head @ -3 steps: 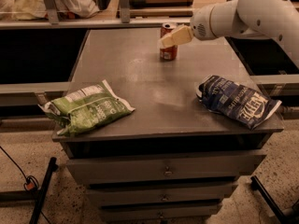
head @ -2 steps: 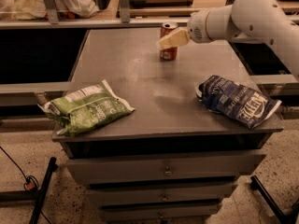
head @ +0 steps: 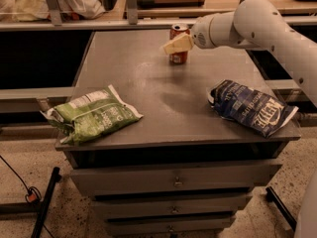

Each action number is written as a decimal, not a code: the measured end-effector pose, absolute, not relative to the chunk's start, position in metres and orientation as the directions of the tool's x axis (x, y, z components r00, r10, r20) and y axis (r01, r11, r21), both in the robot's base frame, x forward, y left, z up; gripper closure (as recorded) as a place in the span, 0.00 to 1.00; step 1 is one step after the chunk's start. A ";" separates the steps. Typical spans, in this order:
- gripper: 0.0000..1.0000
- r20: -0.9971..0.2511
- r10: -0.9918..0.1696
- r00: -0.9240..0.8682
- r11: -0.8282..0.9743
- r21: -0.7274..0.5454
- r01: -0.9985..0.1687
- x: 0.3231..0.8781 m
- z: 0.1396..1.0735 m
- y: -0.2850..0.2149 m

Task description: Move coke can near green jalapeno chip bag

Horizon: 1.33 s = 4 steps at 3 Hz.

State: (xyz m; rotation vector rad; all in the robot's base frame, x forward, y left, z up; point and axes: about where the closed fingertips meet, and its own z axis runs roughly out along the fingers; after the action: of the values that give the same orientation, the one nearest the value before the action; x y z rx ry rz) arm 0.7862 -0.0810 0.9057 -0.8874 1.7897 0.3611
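**Gripper at coke can, far edge of table; bag well apart**

Count: 1 small red-orange metal coke can [head: 179,58] with a silver top, 1 flat green foil jalapeno chip bag [head: 91,115] with a white end panel, 1 dark blue chip bag [head: 252,105] with white lettering. All three are sitting on 1 grey flat-topped metal table [head: 148,83]. 3 drawer fronts [head: 173,180] are showing below the top.

Layout:
- The can is standing upright near the far edge of the table, about mid-width.
- The green bag is lying flat at the near-left corner, overhanging the left edge a little, with its white end pointing toward the far left.
- The blue bag is lying at the near-right corner, crumpled, with its right end poking past the table edge.
- The can is sitting well apart from both bags, touching neither.

Arm: 1 white tubular robot arm [head: 257,19] is coming in from the right side, elbow high, forearm running roughly level and leftward over the far-right part of the table. Its pale two-finger gripper [head: 173,44] is sitting right at the can, overlapping the can's upper half from the camera's side. The can's base and silver top are showing below and above it.

Grip state: the gripper is open, not closed on the can. The can's base is looking planted on the table.
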 end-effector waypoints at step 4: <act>0.16 -0.920 -0.348 -0.178 0.732 -0.148 -0.665 0.825 0.881 -0.084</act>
State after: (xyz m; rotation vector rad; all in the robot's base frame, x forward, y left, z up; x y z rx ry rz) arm 0.8249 -0.0839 0.8810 -0.7970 1.7871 0.3444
